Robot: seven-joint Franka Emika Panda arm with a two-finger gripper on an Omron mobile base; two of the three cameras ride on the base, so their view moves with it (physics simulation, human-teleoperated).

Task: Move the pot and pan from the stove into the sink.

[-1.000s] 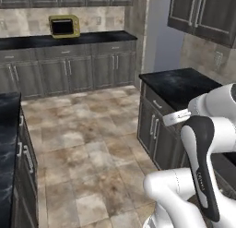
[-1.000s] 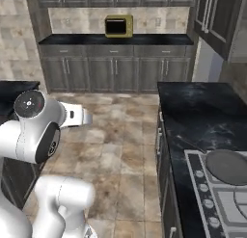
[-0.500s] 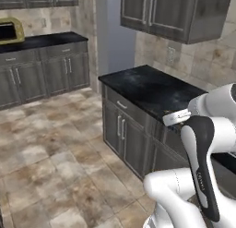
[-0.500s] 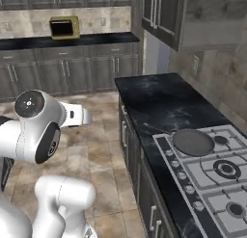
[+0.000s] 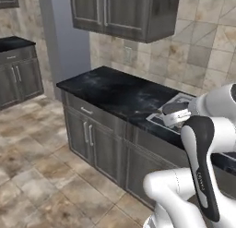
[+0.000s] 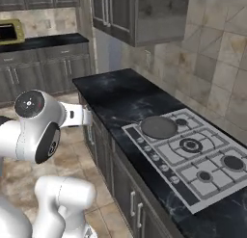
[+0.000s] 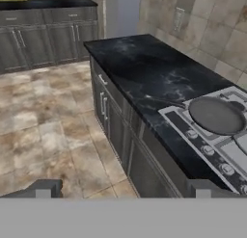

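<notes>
The pincer [image 7: 123, 189] stands wide: in the hand view its two dark tips rise far apart at the bottom edge, with nothing between them. It hangs over the tiled floor [image 7: 43, 131] in front of the cabinets, well apart from the stove.

The stove [image 6: 193, 152] lies sunk in a black worktop [image 6: 120, 95] that runs along the tiled wall. In the right base view it shows black burners under grey grates and a row of small knobs along its front edge. The pan [image 6: 158, 127] sits on the front-left burner, a flat dark grey disc that covers the grate there. In the hand view the same pan [image 7: 216, 115] lies at the right, just behind the knobs. I can make out its handle in the hand view.

In the left base view the arm hides most of the stove [image 5: 168, 112]; just its near corner shows on the worktop [image 5: 115, 91]. Dark grey cabinets [image 5: 94, 137] with thin bar handles stand under the worktop, and wall cabinets [image 5: 122, 12] hang above it.

Far off, in the right base view, a yellow microwave [image 6: 9, 32] stands on another worktop along the back wall.
</notes>
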